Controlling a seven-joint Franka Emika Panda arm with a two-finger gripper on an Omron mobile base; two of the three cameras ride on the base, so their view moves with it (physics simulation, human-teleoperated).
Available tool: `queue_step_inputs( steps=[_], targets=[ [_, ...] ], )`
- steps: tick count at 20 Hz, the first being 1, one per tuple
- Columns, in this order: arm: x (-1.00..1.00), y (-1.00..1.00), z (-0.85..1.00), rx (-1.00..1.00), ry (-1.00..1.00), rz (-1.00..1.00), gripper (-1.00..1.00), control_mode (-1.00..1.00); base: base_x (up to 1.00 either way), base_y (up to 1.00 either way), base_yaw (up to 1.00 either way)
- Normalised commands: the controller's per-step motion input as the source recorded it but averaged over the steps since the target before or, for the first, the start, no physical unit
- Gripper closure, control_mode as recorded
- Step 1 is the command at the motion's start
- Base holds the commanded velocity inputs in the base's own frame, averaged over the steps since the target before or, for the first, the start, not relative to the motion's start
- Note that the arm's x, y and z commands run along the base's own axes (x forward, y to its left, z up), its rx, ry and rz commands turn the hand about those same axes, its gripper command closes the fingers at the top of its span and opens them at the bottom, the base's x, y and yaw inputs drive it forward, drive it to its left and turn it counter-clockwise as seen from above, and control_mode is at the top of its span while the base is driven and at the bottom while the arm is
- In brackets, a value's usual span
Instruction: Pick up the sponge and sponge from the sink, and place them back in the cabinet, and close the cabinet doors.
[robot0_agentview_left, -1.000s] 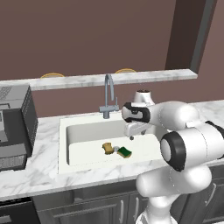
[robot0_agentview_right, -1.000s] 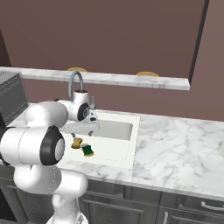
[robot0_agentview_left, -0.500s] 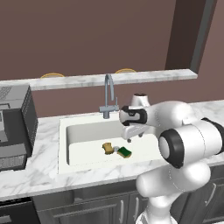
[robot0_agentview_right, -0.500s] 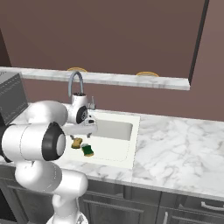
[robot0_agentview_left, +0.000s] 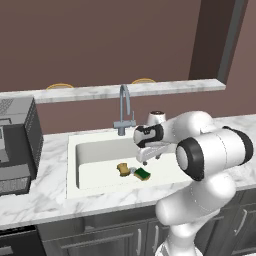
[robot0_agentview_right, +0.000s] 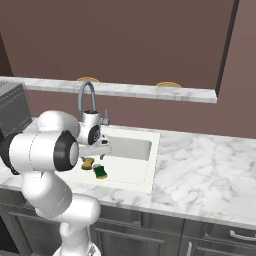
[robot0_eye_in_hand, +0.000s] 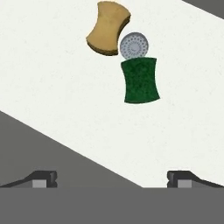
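The 2 sponges, green-topped sponge (robot0_eye_in_hand: 140, 80) and tan sponge (robot0_eye_in_hand: 108, 28), lie flanking the drain (robot0_eye_in_hand: 134, 45) in the sink (robot0_agentview_left: 98, 150), likely light, soft and squashy, best pinched across their narrow waists by the wide-open jaws.

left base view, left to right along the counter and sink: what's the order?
Toaster → golden-tan sponge → green sponge → gripper, jaws open, above the sink.

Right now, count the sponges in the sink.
2: a green-topped sponge and a golden-tan sponge, lying on either side of the drain on the sink floor.
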Motion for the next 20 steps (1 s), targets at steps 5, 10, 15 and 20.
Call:
queue_step_inputs(
  steps=[5,10,15,20],
  targets=[
    [0.2,0.01,-0.25,0.0,-0.02,0.0,-1.0,-1.0,0.0,0.0,0.0],
    [0.25,0.0,-0.27,0.0,-0.01,0.0,-1.0,-1.0,0.0,0.0,0.0],
    [0.24,0.02,-0.29,0.0,-0.01,0.0,-1.0,-1.0,0.0,0.0,0.0],
    [0.22,0.07,-0.27,0.0,-0.02,0.0,-1.0,-1.0,0.0,0.0,0.0]
  ],
)
